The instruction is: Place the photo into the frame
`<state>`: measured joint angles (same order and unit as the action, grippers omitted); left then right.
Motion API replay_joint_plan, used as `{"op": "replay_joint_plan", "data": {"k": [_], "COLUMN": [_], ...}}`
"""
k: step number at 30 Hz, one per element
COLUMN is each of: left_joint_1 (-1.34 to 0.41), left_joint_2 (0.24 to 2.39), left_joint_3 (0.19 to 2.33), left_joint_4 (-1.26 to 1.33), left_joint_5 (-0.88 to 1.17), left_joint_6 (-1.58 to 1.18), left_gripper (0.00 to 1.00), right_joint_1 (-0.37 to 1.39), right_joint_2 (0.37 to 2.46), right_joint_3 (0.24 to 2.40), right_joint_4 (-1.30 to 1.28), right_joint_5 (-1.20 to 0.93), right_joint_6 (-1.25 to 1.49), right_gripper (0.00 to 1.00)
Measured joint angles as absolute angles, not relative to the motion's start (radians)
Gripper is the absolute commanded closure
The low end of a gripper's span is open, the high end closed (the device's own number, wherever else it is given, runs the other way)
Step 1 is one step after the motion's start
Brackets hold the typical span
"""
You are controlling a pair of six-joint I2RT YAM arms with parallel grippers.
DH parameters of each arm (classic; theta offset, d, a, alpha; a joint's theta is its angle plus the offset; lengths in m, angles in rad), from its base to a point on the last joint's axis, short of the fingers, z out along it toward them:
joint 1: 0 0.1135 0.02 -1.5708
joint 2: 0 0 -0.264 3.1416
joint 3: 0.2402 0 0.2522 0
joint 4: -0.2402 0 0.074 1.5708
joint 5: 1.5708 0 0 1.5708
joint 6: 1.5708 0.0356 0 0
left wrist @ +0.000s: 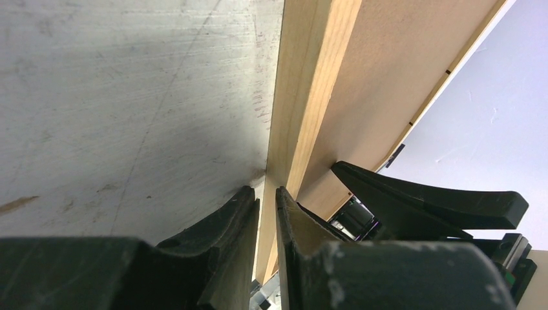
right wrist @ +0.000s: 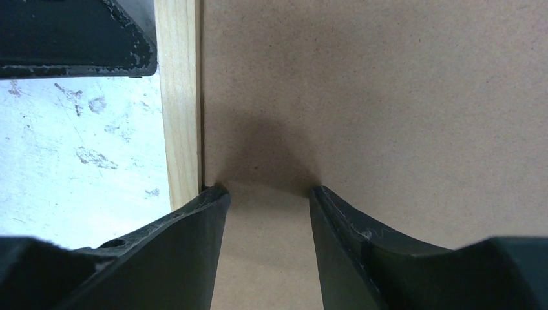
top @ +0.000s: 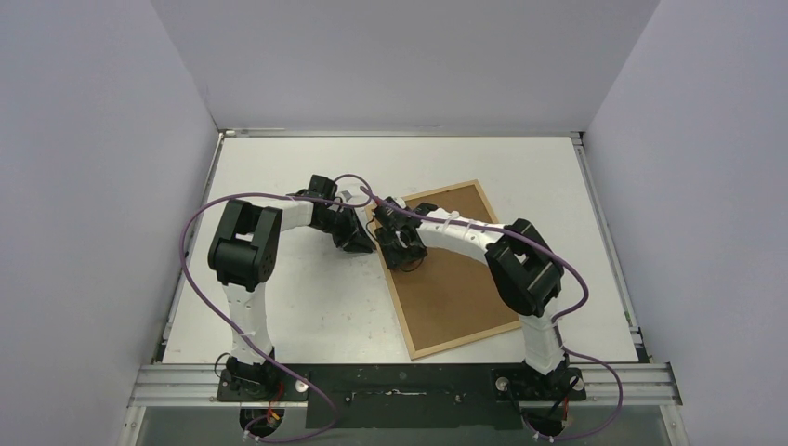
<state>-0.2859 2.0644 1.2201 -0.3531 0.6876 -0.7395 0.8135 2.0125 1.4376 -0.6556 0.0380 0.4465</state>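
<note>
The left fingers (left wrist: 226, 239), nearly together, seemed to rest against the outer side of the frame's rail, whose long axis ran straight ahead of them. The right fingers (right wrist: 194, 252), spread and empty, rested just inside that rail on the backing board (right wrist: 388, 97). The photo was out of sight.

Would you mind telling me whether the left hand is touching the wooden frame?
Touching. In the left wrist view the left hand rests against the outer side of the light-wood rail of the frame, with no gap showing.
</note>
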Motion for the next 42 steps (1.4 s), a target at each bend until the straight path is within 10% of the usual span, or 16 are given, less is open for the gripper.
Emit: {"op": "replay_joint_plan", "data": {"k": [26,42], "left_joint_1": [-0.147,-0.155], "left_joint_2": [2.093,2.273], "left_joint_3": [1.524,1.636], "left_joint_4": [-0.378,-0.405], "left_joint_5": [0.654,0.674], "left_joint_6": [-0.622,-0.593], "left_gripper": [0.57,0.62], "right_joint_1": [0.664,0.688], "right_joint_2": [1.93,2.216], "right_joint_3": [1.522,1.783], "right_joint_4": [-0.609,-0.614], "right_joint_5": [-0.076,-0.07], "right_joint_6": [0.464,0.42], "right_gripper": [0.38,0.61]}}
